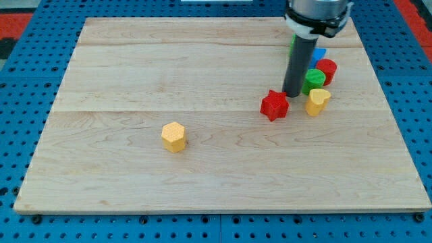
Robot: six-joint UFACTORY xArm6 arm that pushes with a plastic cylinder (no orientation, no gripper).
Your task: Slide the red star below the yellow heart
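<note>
The red star [274,105] lies on the wooden board right of centre. The yellow heart [317,101] lies just to its right, a small gap between them. My tip [293,94] stands just above and right of the red star, between the star and the heart, close to the star's upper right point.
A green block [314,80], a red cylinder [327,70] and a blue block [318,54] cluster above the yellow heart, partly hidden by the rod. A yellow hexagon [173,137] lies left of centre. The board's top edge is near the cluster.
</note>
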